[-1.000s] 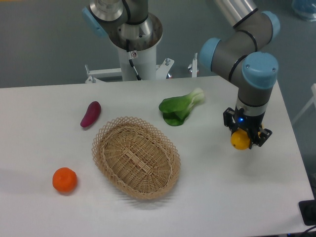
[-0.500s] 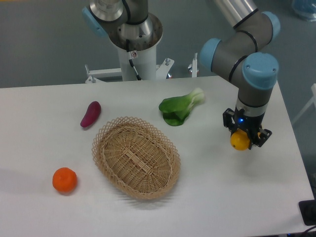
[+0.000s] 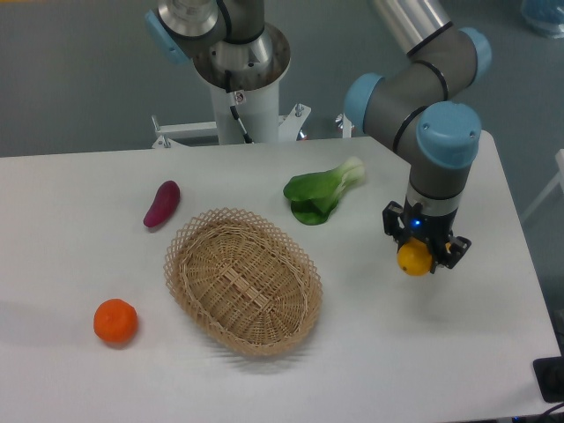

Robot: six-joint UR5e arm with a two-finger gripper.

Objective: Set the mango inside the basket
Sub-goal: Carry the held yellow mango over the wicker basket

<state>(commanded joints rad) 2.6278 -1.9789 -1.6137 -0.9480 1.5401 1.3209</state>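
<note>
A white table point(image 3: 79, 220) fills most of the view — smooth, matte, evenly lit, with only soft shadows on it. Beyond its far edge, toward 12 o'clock, lies a dull grey-green floor point(image 3: 79, 79). A white pedestal point(image 3: 245, 110) rises there at about 11 o'clock, on a metal bracket base point(image 3: 189, 132) with bolts at its corners. At 1 o'clock, in the upper corner, sits part of a blue object point(image 3: 542, 16) — too cropped to identify. A dark block point(image 3: 551, 379) shows at 4 o'clock.
</note>
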